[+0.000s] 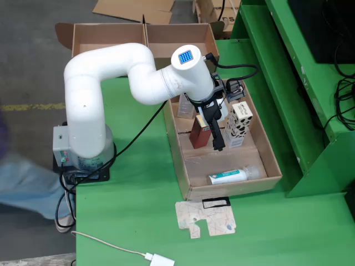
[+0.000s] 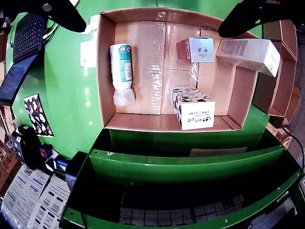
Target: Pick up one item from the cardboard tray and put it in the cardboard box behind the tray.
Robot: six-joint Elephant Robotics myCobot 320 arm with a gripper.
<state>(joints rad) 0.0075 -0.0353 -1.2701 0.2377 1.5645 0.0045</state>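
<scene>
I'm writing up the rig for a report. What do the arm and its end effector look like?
The arm is glossy white with thick rounded links on a grey base. A small blue lit square display sits on its wrist joint. The end effector is black, with long dark fingers. Black cables loop from the wrist.

The cardboard tray (image 2: 108,71) held four items: one bottle (image 2: 122,67), one cow-patterned hand cream box (image 2: 193,106), one dark red box (image 2: 195,49), one white box (image 2: 249,55).
</scene>
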